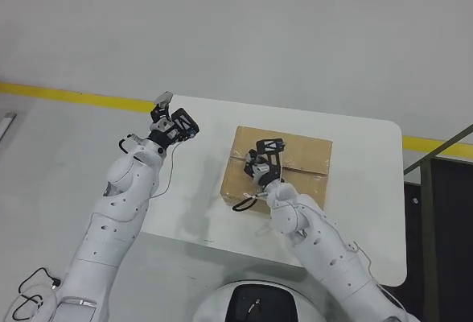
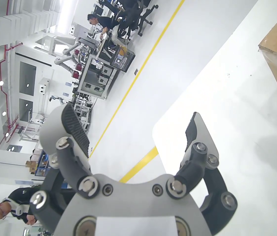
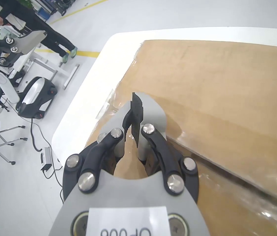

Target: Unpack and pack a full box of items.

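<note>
i see the right claw (image 3: 134,105) pressed together over the top of the closed brown cardboard box (image 1: 301,154). the left claw (image 2: 131,124) stands spread apart above a corner of the white table (image 1: 365,169).

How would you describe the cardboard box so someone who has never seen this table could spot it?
Find the white table with rounded corners beside the yellow floor line. On it sits a brown cardboard box, clear tape along its seam, with the right claw shut over its top. Its plain brown sets it apart from the white tabletop and the grey-and-black claw.
</note>
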Controlling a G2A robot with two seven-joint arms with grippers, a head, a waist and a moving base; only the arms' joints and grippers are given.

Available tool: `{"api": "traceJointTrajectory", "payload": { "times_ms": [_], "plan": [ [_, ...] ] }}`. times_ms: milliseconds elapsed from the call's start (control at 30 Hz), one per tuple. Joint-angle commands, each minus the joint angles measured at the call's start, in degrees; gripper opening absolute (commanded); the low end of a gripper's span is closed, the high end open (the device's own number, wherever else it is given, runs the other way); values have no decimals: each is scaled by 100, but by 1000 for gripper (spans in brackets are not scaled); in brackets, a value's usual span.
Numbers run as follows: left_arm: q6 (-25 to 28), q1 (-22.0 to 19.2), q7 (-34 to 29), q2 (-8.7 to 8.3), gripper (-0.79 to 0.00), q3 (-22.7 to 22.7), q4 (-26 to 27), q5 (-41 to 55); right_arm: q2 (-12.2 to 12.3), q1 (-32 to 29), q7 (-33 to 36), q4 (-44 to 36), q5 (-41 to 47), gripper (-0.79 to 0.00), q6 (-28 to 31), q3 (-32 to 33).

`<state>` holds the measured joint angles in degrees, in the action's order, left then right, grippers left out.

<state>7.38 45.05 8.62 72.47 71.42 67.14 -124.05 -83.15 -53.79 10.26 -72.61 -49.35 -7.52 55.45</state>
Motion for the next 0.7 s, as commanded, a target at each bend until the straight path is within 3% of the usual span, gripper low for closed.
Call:
{"api": "traceJointTrajectory", "payload": {
  "times_ms": [0, 367, 667],
  "plan": [
    [0, 0, 0, 0, 0, 0, 0, 0, 49, -142, 103, -248, -107, -785, -66, 166],
    [0, 0, 0, 0, 0, 0, 0, 0, 250, -856, 652, -1218, -496, -785, -336, 925],
    [0, 0, 0, 0, 0, 0, 0, 0, 344, -1151, 909, -1522, -579, -785, -566, 1489]
  ]
}}
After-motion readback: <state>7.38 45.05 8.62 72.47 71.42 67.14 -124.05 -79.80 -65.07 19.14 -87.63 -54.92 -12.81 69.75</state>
